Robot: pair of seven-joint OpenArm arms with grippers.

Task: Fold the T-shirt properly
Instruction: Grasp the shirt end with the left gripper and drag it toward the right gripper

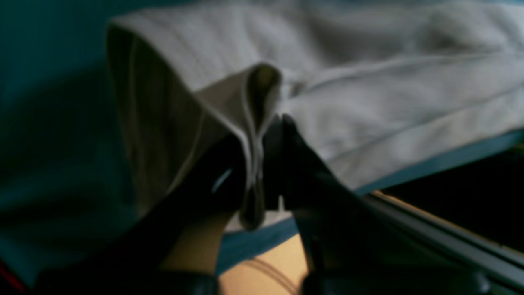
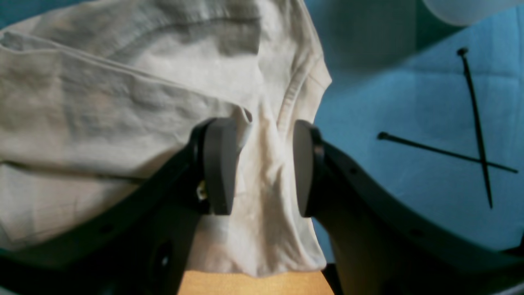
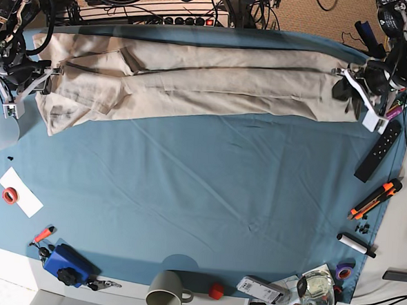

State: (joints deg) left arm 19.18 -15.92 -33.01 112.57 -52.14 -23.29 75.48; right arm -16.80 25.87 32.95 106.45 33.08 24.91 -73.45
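The beige T-shirt point(image 3: 194, 83) lies folded into a long band across the far side of the blue-teal tablecloth point(image 3: 201, 194). My left gripper point(image 3: 344, 88) is at the band's right end. In the left wrist view it point(image 1: 258, 172) is shut on a doubled edge of the shirt point(image 1: 368, 102) and lifts it slightly. My right gripper point(image 3: 46, 74) is at the band's left end. In the right wrist view its jaws point(image 2: 262, 164) stand apart, with nothing between the pads point(image 2: 221, 164).
A black remote point(image 3: 376, 153), orange markers point(image 3: 375, 197) and a white marker point(image 3: 355, 245) lie along the right edge. A mug point(image 3: 167, 292), a blue object point(image 3: 65, 265) and a glass point(image 3: 316, 294) stand at the front. Two crossed black cable ties point(image 2: 479, 159) lie beside the right gripper.
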